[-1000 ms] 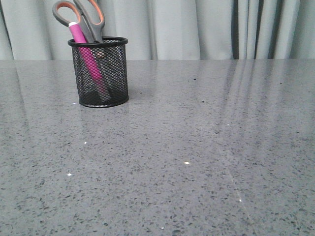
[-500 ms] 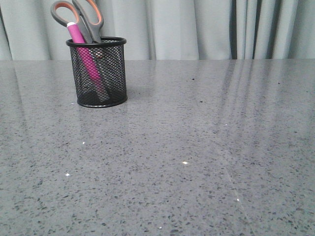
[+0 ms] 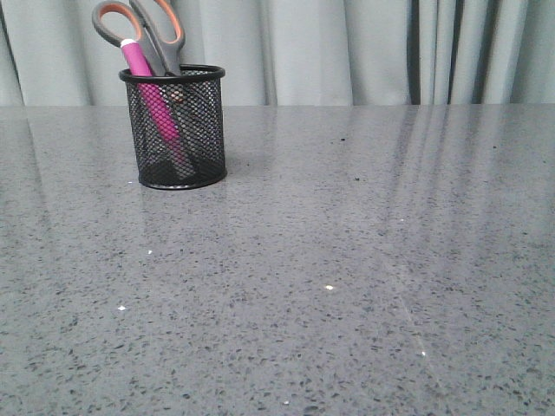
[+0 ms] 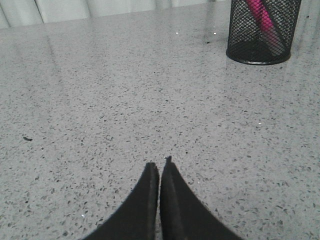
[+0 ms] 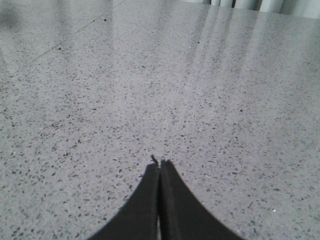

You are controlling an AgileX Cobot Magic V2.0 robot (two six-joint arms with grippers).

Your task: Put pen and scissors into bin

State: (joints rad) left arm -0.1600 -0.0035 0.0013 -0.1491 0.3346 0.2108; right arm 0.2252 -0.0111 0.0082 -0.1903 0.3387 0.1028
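Pen (image 3: 141, 76), scissors (image 3: 154, 33) in bin (image 3: 176, 130); both tools closed, low over table (image 3: 347, 260).

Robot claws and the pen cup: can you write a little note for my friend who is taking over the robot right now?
Left claw: shut, holding nothing, over bare table.
Right claw: shut, holding nothing, over bare table.
Pink pen and scissors both stand in the black mesh pen cup, scissor handles up above the rim.
Done: both things are in the cup.
Left: nothing that I can see.
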